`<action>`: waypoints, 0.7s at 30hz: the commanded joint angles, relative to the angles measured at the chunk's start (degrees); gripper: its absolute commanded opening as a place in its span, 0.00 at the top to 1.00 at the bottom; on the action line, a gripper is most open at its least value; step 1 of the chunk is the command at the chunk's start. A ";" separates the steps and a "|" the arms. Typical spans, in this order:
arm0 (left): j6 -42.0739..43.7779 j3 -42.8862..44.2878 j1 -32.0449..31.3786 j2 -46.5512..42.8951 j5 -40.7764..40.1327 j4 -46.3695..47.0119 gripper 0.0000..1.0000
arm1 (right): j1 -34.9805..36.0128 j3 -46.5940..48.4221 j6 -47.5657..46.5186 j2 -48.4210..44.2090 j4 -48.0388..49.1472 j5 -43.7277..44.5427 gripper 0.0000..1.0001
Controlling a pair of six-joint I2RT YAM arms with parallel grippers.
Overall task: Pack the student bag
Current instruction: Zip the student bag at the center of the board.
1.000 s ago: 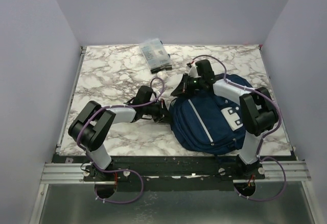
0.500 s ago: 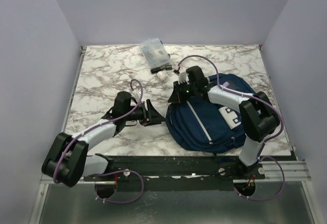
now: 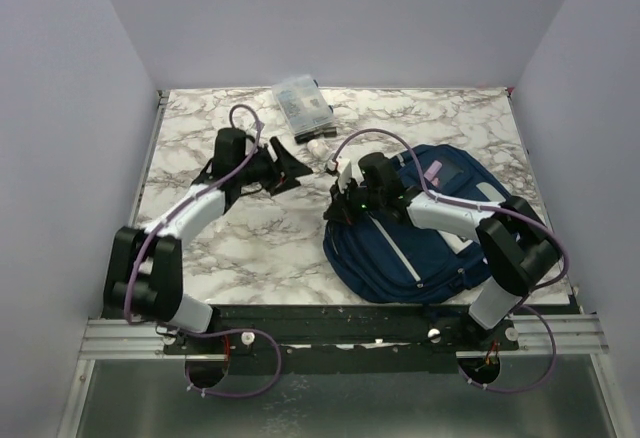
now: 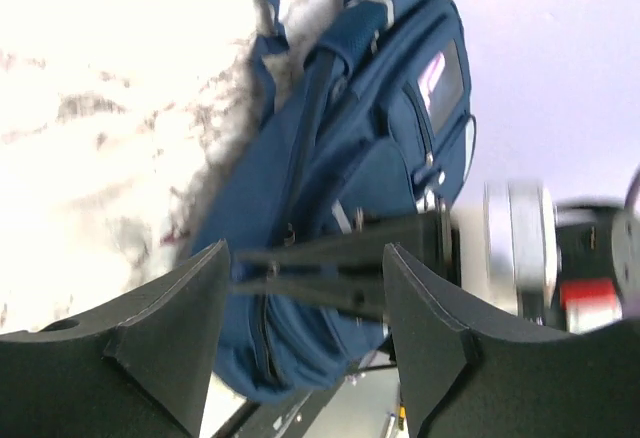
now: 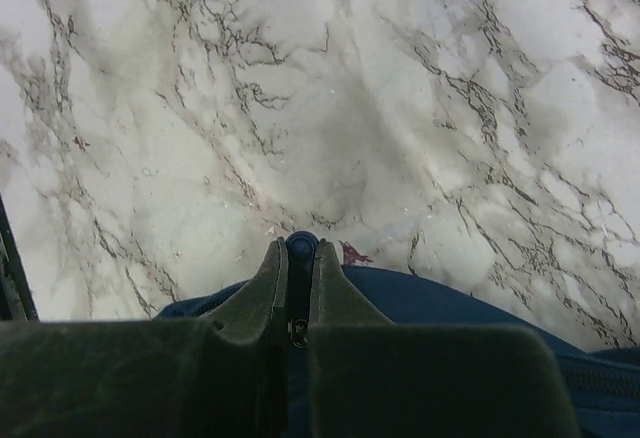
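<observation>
The student bag [image 3: 430, 223] lies flat, spreading right of the right gripper [image 3: 343, 205], whose closed tips pinch its blue left edge. The left gripper [image 3: 293, 163], jaws parted and empty, hovers with the bag off to its right.

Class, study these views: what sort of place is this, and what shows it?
Probably a robot test cell: plain walls boxing in a marble-patterned table, two arms bolted to a metal rail, a student bag laid out.

Lab booth: plain walls [image 3: 340, 18], marble-print table [image 3: 260, 248].
</observation>
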 commanded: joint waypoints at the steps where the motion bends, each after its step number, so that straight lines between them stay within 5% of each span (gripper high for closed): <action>1: 5.85 14.39 -0.98 16.30 0.19 -7.72 0.36 | 0.75 -3.31 -0.79 -3.49 6.29 2.92 0.99; 16: 12.45 32.65 -14.67 38.62 10.18 -8.22 0.31 | 1.49 -8.21 0.85 -9.56 9.26 0.83 0.99; 19: 13.26 33.13 -15.21 40.13 12.04 -8.23 0.38 | 1.53 -8.62 0.24 -10.37 8.97 1.05 0.99; 21: 13.53 33.44 -15.23 40.98 12.87 -8.29 0.51 | 1.70 -8.51 -0.35 -10.48 8.25 0.87 0.99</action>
